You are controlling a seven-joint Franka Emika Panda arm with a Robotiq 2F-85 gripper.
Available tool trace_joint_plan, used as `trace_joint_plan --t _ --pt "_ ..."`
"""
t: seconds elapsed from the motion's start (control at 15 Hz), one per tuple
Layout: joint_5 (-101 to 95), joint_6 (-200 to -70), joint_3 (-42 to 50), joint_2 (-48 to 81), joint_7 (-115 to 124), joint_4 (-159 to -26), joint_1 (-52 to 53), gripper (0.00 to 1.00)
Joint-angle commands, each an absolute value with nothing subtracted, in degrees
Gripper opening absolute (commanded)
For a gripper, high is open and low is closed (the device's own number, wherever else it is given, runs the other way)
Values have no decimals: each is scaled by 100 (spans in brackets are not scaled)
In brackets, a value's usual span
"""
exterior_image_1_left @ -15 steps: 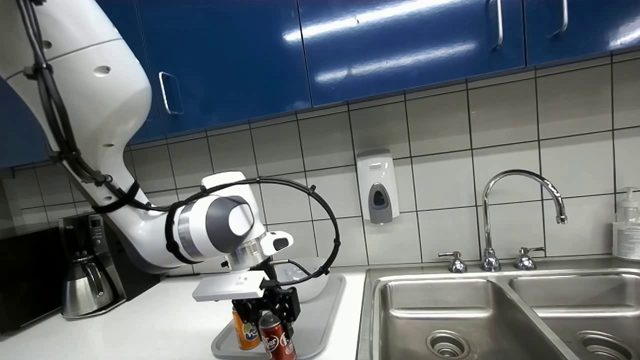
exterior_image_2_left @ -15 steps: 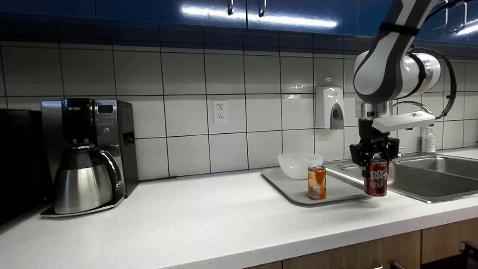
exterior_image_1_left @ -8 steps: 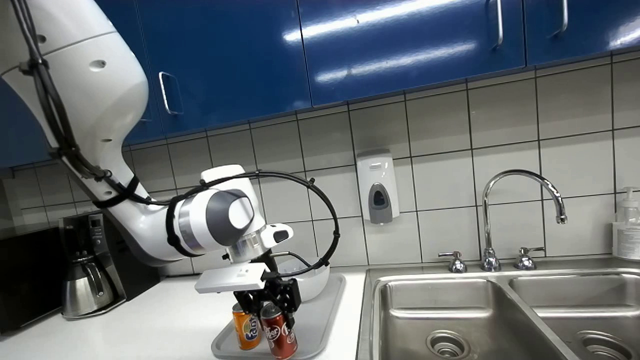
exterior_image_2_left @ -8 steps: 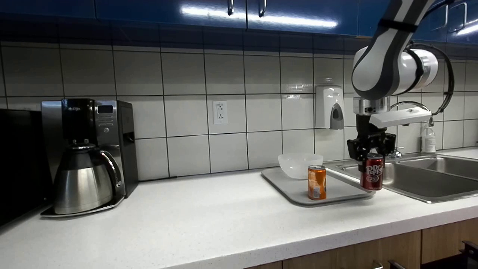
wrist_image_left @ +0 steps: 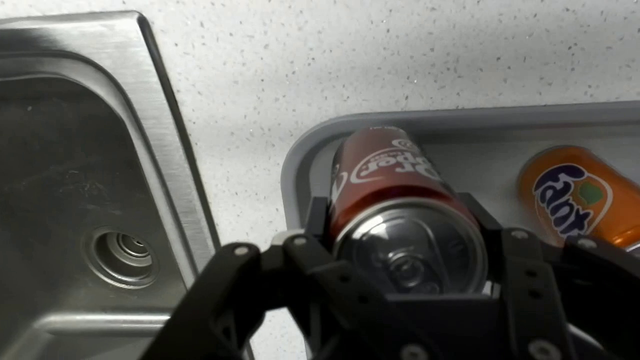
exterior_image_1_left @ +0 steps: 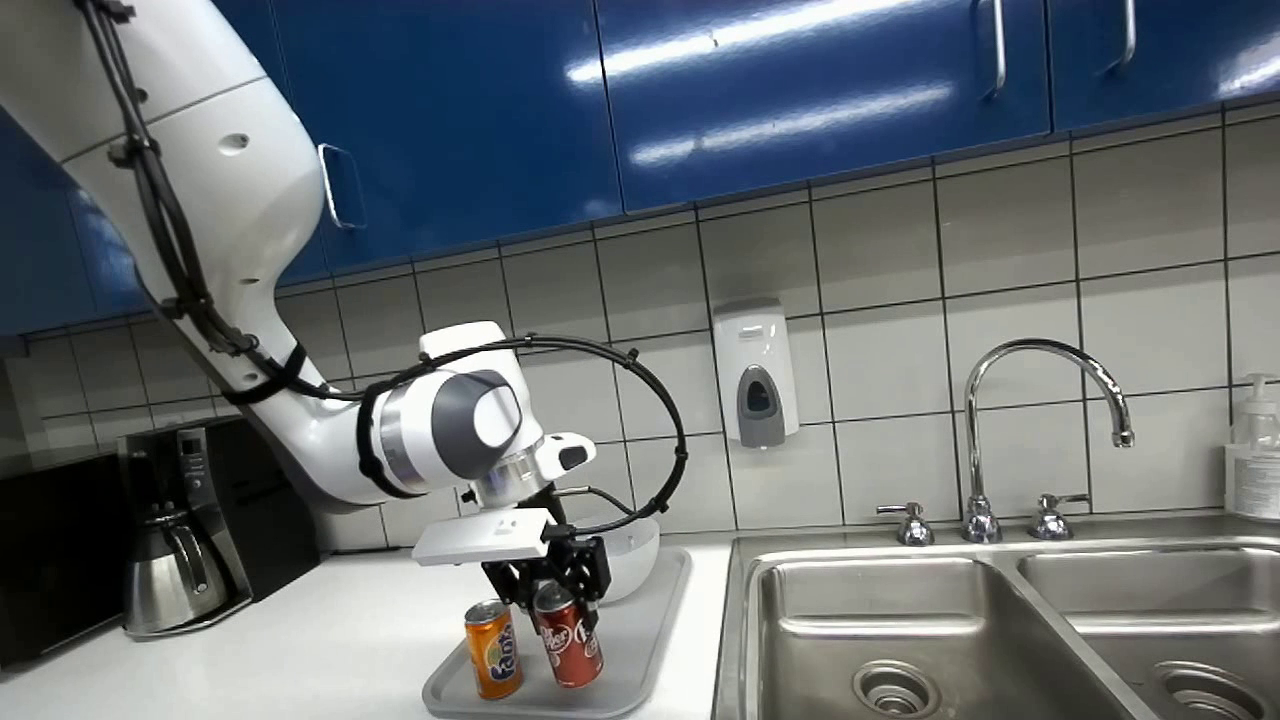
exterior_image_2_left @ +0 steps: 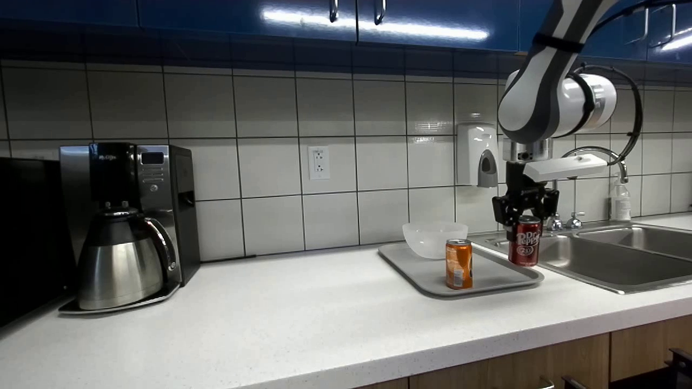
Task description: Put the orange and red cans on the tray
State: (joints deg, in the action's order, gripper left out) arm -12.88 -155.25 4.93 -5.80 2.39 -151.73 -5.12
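The red can (exterior_image_1_left: pixel 571 648) is held upright with a slight tilt in my gripper (exterior_image_1_left: pixel 562 618). My gripper is shut on it, one finger on each side near its top. In the wrist view the red can (wrist_image_left: pixel 385 165) is over the corner of the grey tray (wrist_image_left: pixel 450 117) nearest the sink. In an exterior view the red can (exterior_image_2_left: pixel 524 246) appears raised above the tray (exterior_image_2_left: pixel 497 278) near its sink-side edge. The orange can (exterior_image_2_left: pixel 459 265) stands upright on the tray, beside the red can and apart from it; it also shows in the wrist view (wrist_image_left: pixel 575 195).
A translucent white bowl (exterior_image_2_left: pixel 430 240) stands at the back of the tray. The steel sink (exterior_image_1_left: pixel 870 570) and its faucet (exterior_image_1_left: pixel 980 450) are beside the tray. A coffee maker (exterior_image_2_left: pixel 124 221) stands at the far end of the counter (exterior_image_2_left: pixel 303 313). A soap dispenser (exterior_image_2_left: pixel 477 154) hangs on the wall.
My gripper has carried the red can upward and inward over the tray, toward the bowl side, from near the tray's front edge. The orange can and bowl have not moved.
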Motion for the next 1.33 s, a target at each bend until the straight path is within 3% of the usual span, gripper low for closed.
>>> trace_joint_plan --t 0.0,1.13,1.2,1.27 --pt "-978 -15621 460 -170 -142 -14763 -438 38" --pt "-556 -15626 415 992 -794 -13866 -432 41" --pt "-556 -15621 414 1006 -796 -13854 -434 88" --pt "-556 -15616 415 1016 -788 -13844 -435 91"
